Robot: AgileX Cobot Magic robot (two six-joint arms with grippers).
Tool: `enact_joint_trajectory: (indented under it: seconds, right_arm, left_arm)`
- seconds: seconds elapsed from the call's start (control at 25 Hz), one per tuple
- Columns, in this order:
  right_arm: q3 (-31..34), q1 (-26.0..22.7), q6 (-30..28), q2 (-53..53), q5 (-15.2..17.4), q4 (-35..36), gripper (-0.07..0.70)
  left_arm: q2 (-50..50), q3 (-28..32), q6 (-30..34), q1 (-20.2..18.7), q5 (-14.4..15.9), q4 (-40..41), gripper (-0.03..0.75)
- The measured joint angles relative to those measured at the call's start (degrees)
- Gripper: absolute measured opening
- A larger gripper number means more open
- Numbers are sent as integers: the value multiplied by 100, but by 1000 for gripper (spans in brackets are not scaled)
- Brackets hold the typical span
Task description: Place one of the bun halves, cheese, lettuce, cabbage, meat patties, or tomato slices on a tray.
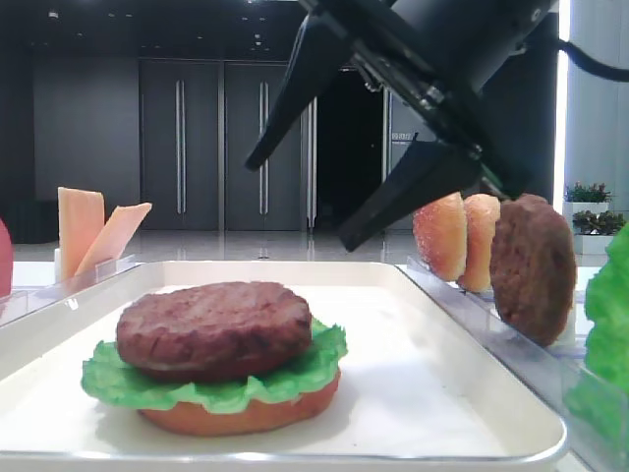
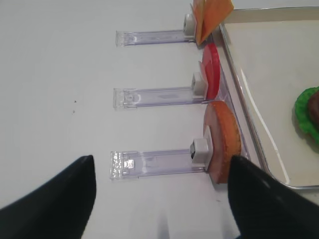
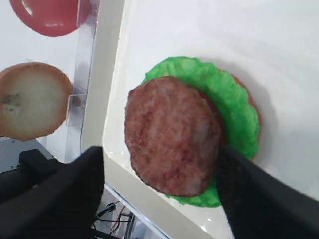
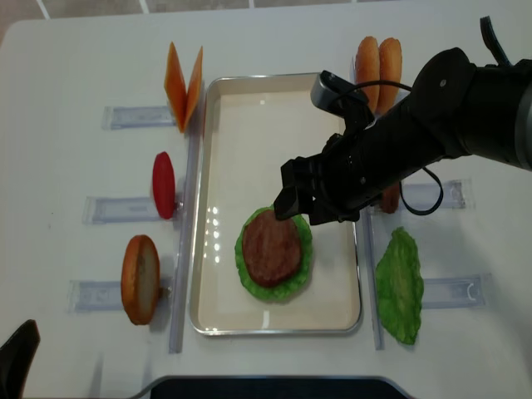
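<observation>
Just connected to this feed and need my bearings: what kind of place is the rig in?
Probably a demo or lab bench in an office lobby, not a kitchen. A white table carries clear holder strips propping up ingredients beside a tray, and dark double doors with a polished floor lie behind.
</observation>
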Motion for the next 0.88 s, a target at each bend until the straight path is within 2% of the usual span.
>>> enact_joint_trajectory:
  seconds: [0.4, 0.68, 0.88]
  right_arm:
    - [-365, 0, 1580, -687, 155, -1711, 486]
    - [-1003, 0, 2578, -1006, 688, -2996, 486]
    - [-1503, -71, 2864, -1070, 1261, -3600, 486]
  left_arm:
    - [0, 0, 0, 0, 0, 0, 636]
    - [0, 0, 0, 0, 0, 0, 636]
    - [0, 0, 0, 0, 0, 0, 636]
